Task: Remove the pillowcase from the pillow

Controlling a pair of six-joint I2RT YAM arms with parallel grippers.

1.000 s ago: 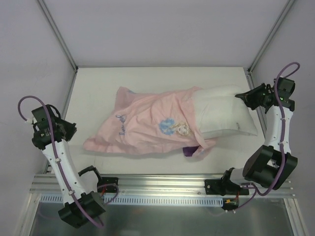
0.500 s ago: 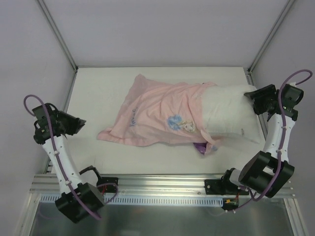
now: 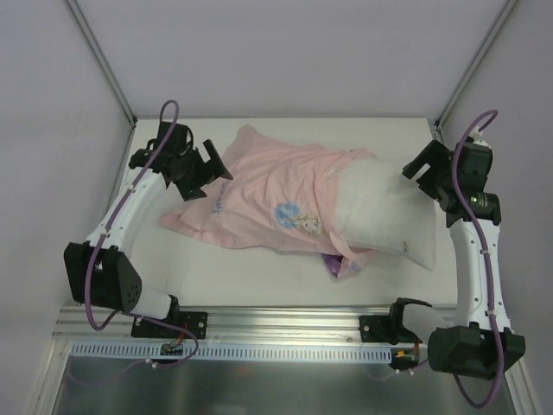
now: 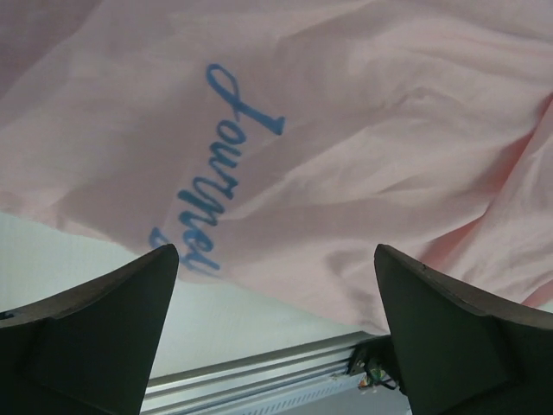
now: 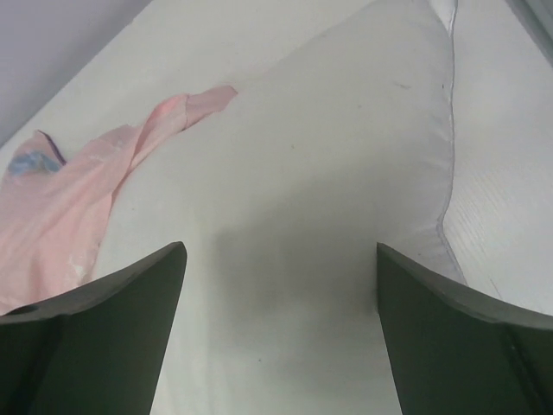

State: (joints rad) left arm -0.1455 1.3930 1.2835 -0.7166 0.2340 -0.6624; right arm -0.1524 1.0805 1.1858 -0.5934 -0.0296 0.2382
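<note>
The pillowcase [image 3: 268, 203] lies pale pink side out in the middle of the table, with a blue cartoon print and blue script. It covers the left part of the white pillow [image 3: 389, 216], whose right end sticks out bare. My left gripper [image 3: 218, 169] is open at the case's left edge, well above the fabric [image 4: 346, 130], with nothing between its fingers [image 4: 112, 328]. Over the pillow's bare right end [image 5: 302, 156] my right gripper [image 3: 416, 171] hangs open and holds nothing. The case's pink rim [image 5: 78, 216] shows to that gripper's left.
The white table [image 3: 173, 268] has frame posts at its back corners and grey walls on three sides. An aluminium rail [image 3: 285, 324] with the arm bases runs along the near edge. A small purple bit of fabric [image 3: 333, 264] peeks out under the case's front.
My left arm has swung in from the table's side to the bundle. Both grippers have gone from shut to open. The pillow and case have shifted a little on the table.
</note>
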